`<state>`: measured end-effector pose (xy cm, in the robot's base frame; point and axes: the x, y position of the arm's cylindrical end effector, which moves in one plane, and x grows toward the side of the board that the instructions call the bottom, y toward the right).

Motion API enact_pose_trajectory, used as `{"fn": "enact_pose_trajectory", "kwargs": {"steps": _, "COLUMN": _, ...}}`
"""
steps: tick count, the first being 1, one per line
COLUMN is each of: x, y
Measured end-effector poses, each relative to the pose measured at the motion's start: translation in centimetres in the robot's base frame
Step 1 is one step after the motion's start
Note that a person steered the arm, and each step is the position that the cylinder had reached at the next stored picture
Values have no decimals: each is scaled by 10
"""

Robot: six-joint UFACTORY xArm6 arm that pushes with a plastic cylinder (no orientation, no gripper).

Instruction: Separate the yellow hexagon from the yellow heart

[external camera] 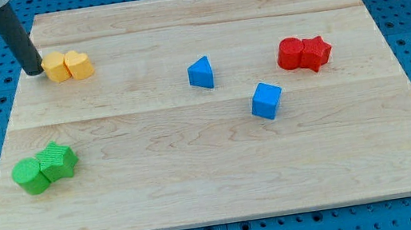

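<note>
Two yellow blocks sit touching each other near the board's upper left. The left one looks like the yellow hexagon (56,67) and the right one like the yellow heart (79,65). My dark rod comes down from the view's top left. My tip (35,72) rests on the board just left of the hexagon, touching it or nearly so.
A blue triangular block (200,73) and a blue cube (266,100) lie near the middle. Two red blocks (304,53) touch at the right. Two green blocks (44,168) touch at the lower left. The wooden board (215,186) lies on a blue pegboard.
</note>
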<state>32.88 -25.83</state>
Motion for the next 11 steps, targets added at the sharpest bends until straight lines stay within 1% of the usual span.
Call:
{"fn": "enact_pose_trajectory", "kwargs": {"steps": 1, "x": -3, "y": 23}}
{"fn": "enact_pose_trajectory", "kwargs": {"steps": 2, "x": -1, "y": 71}}
{"fn": "enact_pose_trajectory", "kwargs": {"steps": 3, "x": 6, "y": 103}}
{"fn": "enact_pose_trajectory", "kwargs": {"steps": 4, "x": -13, "y": 101}}
{"fn": "enact_pose_trajectory", "kwargs": {"steps": 5, "x": -34, "y": 113}}
{"fn": "enact_pose_trajectory", "kwargs": {"steps": 6, "x": -20, "y": 150}}
{"fn": "enact_pose_trajectory", "kwargs": {"steps": 7, "x": 10, "y": 150}}
{"fn": "enact_pose_trajectory", "kwargs": {"steps": 8, "x": 27, "y": 159}}
{"fn": "enact_pose_trajectory", "kwargs": {"steps": 10, "x": 41, "y": 134}}
{"fn": "enact_pose_trajectory", "kwargs": {"steps": 11, "x": 74, "y": 157}}
